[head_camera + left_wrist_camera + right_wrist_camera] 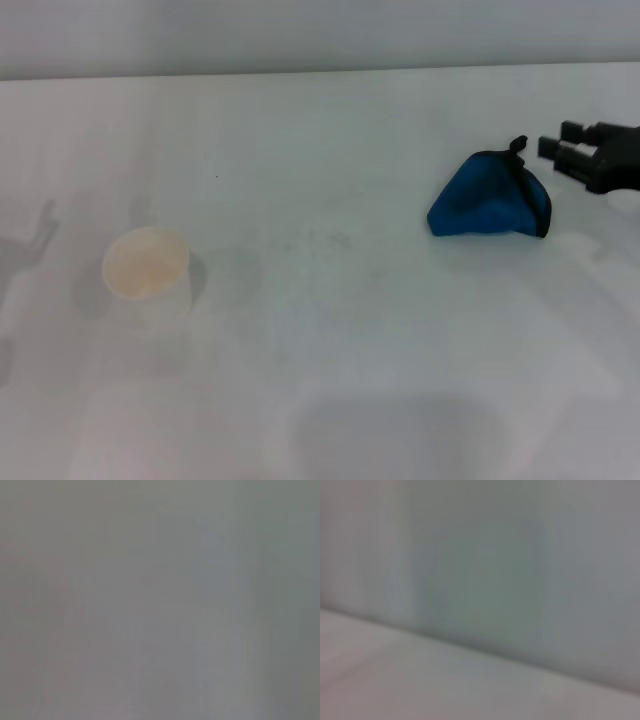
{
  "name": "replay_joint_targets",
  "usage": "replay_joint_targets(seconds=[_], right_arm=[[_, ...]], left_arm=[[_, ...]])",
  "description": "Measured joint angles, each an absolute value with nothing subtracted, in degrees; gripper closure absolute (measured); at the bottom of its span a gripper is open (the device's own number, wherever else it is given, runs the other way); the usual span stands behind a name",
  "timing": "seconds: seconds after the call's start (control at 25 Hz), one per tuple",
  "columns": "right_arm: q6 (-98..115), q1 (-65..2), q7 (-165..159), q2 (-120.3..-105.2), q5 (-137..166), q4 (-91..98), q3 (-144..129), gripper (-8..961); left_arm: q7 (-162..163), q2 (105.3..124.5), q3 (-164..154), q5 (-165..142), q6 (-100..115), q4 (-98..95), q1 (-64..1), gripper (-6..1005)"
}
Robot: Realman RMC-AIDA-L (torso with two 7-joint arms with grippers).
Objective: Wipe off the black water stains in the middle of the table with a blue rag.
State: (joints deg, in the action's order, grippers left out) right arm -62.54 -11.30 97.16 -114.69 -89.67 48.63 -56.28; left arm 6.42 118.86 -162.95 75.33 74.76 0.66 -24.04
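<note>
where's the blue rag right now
In the head view the blue rag lies bunched on the table, on the robot's right side. The right gripper is just beside its far right corner, and the white cup stands far off to the left.

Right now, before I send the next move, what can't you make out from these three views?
- Head view: right gripper is cut off by the right edge beside the blue rag; only its fingertips show.
- Head view: black water stains on the table show only as faint specks; their extent is unclear.
- Left gripper: in no view.
- Both wrist views: only blurred grey, no objects.
</note>
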Motion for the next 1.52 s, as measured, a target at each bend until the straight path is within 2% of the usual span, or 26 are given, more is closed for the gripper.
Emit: replay_joint_targets(seconds=[0.68,0.84,1.16,1.52], right_arm=[[-69.2,-13.9,144.6,-114.82,-136.7,17.7,-51.7,544],[-69.4,-14.1,146.9,-114.84,-138.2,12.9,-45.9,544],[-70.1,-13.3,156.8,-114.87,-138.1,7.1,-42.3,459],[-69.3,-13.2,157.8,-114.81,-138.0,6.2,-42.3,459]], left_arm=[[6.4,119.12,-162.9,75.6,74.6,0.2,-24.3,111],[6.3,119.19,-162.9,76.2,74.6,-0.4,-24.3,111],[6.2,119.18,-162.9,78.0,74.2,-0.9,-24.6,111],[6.2,119.18,-162.9,81.2,73.9,-2.7,-24.8,112]])
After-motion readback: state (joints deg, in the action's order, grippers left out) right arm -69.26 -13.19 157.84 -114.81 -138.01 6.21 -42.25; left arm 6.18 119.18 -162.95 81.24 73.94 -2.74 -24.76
